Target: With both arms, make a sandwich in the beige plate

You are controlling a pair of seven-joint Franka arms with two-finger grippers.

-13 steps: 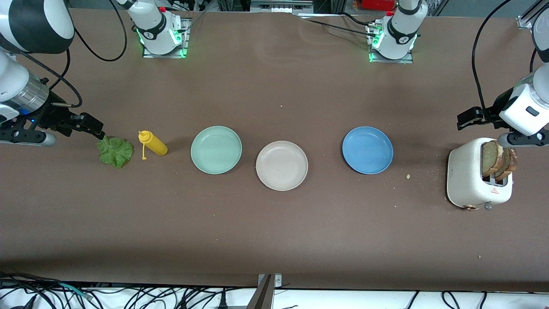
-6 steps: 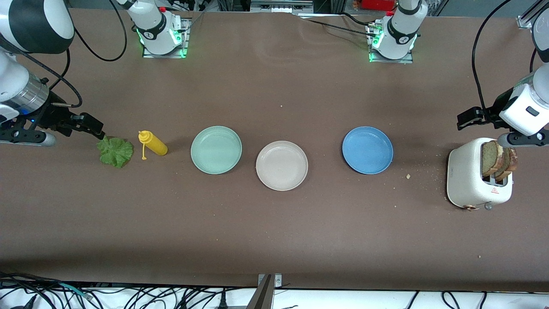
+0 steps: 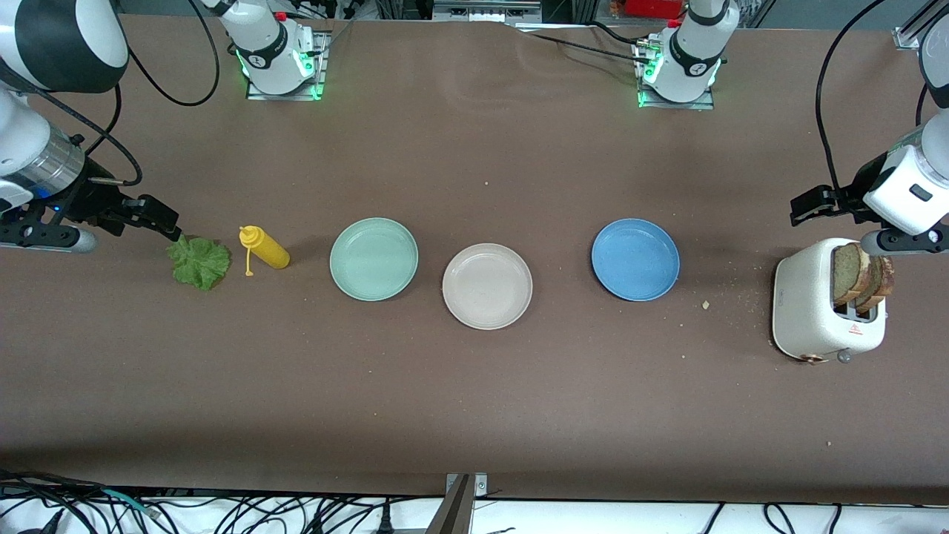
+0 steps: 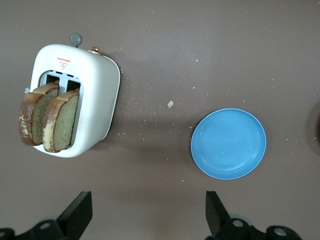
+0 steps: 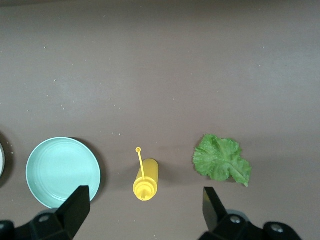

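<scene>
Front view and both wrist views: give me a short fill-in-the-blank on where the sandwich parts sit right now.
1. Both bread slices stand in the white ____.
2. The lettuce leaf lies on the table beside the yellow ____.
3. The beige plate sits between the mint-green plate and the ____ plate.
4. The left gripper and right gripper both have their jaws ____.

Missing words: toaster; bottle; blue; open

The only sign I can make out is a small red warning triangle on the top of the white toaster (image 4: 75,100), beside its bread slots, with a line of red print under it too small to read. The round dark badges on the two arm bases carry marks I can't read either.
</scene>
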